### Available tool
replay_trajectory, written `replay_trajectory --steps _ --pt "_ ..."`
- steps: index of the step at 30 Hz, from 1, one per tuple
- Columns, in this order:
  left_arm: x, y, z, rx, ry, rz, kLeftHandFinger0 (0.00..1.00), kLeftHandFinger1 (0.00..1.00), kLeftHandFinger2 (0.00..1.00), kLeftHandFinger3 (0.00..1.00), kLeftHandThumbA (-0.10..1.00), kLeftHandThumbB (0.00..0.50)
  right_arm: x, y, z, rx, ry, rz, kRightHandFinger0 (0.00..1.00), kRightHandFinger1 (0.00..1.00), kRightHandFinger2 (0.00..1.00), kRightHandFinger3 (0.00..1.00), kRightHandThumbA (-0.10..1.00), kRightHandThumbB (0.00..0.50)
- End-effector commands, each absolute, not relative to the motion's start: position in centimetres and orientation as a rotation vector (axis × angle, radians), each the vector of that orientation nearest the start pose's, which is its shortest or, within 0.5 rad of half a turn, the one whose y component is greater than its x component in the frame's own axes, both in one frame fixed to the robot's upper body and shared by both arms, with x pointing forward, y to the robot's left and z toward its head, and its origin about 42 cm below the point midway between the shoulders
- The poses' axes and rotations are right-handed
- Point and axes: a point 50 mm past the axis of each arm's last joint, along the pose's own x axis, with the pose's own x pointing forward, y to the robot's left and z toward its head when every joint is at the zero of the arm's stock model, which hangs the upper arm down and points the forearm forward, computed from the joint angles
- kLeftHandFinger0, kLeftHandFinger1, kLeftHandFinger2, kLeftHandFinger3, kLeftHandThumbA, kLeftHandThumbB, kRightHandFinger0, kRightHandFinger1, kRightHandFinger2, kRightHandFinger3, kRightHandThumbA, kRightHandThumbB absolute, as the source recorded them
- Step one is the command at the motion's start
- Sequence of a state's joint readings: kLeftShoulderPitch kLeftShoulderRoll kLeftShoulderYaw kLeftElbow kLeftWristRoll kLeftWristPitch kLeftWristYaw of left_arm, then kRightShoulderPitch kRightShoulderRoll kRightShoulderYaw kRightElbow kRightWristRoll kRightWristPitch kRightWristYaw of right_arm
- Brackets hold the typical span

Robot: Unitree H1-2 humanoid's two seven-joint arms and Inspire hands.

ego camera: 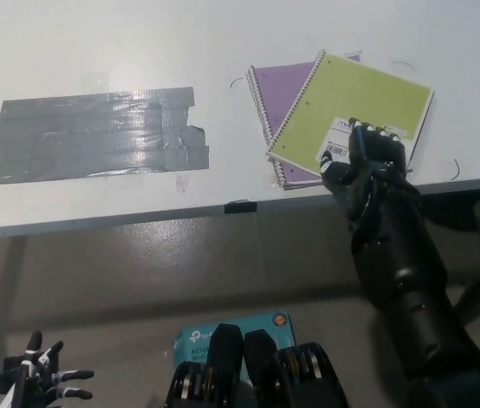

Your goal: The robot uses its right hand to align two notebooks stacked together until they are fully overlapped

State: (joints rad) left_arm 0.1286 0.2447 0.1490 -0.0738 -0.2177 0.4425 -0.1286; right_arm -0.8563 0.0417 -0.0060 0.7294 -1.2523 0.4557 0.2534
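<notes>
Two spiral notebooks lie stacked near the white table's front right edge. The green notebook (pixel 354 106) is on top, turned clockwise so its corners stick out. Under it, the purple notebook (pixel 279 87) shows at the left and along the bottom edge. My black right hand (pixel 369 161) rests on the green cover's near edge, over its white label, fingers curled downward and holding nothing. My left hand (pixel 48 378) hangs low at the bottom left, below the table, fingers spread.
A wide patch of grey duct tape (pixel 95 134) covers the table's left half. The table's front edge (pixel 240 206) runs across the middle of the picture. A teal box (pixel 223 336) lies on the floor below.
</notes>
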Motion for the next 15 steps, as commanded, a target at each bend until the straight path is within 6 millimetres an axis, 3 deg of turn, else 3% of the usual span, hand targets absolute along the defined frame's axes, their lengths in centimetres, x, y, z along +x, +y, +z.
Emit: replay_trajectory --steps 1,5,7,8,11,15 --pt "22.9 33.4 7.9 -0.004 0.428 0.011 0.34 0.45 0.55 1.0 1.0 0.5 50.4 -13.4 18.9 -1.275 0.383 0.183 1.0 1.0 1.0 1.0 1.0 0.445" --pt "22.9 33.4 7.9 -0.004 0.434 0.009 0.36 0.45 0.58 1.0 1.0 0.5 50.1 -14.0 18.5 -1.34 0.373 0.261 1.0 1.0 1.0 1.0 1.0 0.441" --pt "22.9 33.4 7.9 -0.002 0.435 0.011 0.37 0.45 0.57 1.0 1.0 0.5 50.1 -14.4 18.5 -1.373 0.373 0.293 1.0 1.0 1.0 1.0 1.0 0.467" --pt "23.0 33.6 7.9 0.001 0.432 0.005 0.36 0.44 0.55 1.0 1.0 0.5 49.9 -15.8 18.1 -1.375 0.379 0.318 1.0 1.0 1.0 1.0 1.0 0.487" --pt "22.9 33.6 7.9 0.0 0.433 0.005 0.38 0.44 0.55 1.0 1.0 0.5 49.8 -17.1 18.2 -1.377 0.384 0.328 1.0 1.0 1.0 1.0 1.0 0.436" --pt "22.8 33.8 7.7 0.012 0.435 0.0 0.41 0.45 0.56 1.0 1.0 0.5 50.1 -18.8 18.3 -1.387 0.407 0.332 1.0 1.0 1.0 1.0 1.0 0.439"
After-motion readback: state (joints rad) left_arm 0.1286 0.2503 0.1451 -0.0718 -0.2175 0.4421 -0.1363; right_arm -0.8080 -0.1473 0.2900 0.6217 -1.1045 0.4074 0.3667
